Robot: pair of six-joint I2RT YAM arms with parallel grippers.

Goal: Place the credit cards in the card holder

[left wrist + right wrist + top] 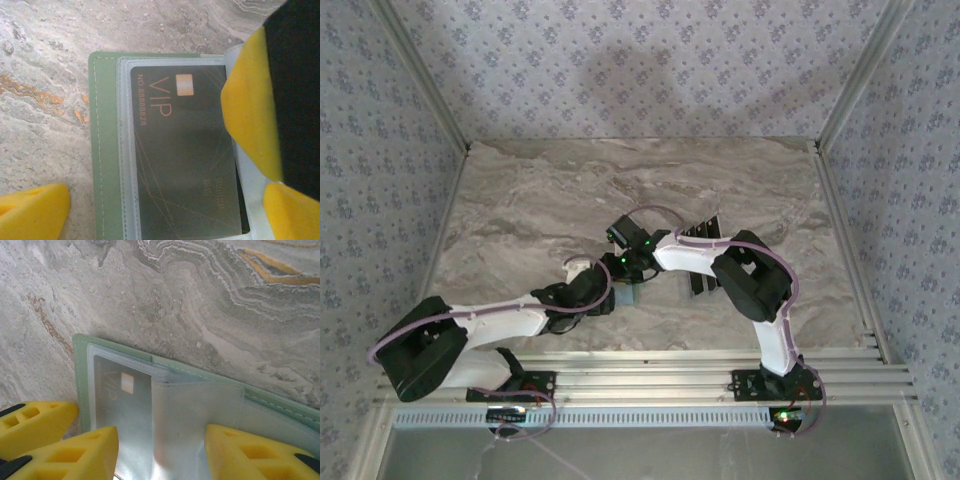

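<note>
The sage-green card holder (105, 150) lies open on the marble table, its clear plastic sleeves showing. One dark credit card (180, 160) marked VIP sits inside a sleeve and shows through the plastic as the same card (122, 400). My left gripper (160, 215) is open, its yellow fingers (30, 210) either side of the holder. My right gripper (162, 460) is open too, and a raised clear sleeve (195, 420) stands between its fingers (255, 455). Both grippers meet over the holder (625, 296). More dark cards (703, 280) lie to the right, partly under the right arm.
The right gripper's yellow finger (250, 105) leans over the holder's right side. The left gripper's finger (35, 425) sits just beside the holder's left edge. Metal rails (720, 365) run along the table's near edge, and wallpapered walls close in the other sides.
</note>
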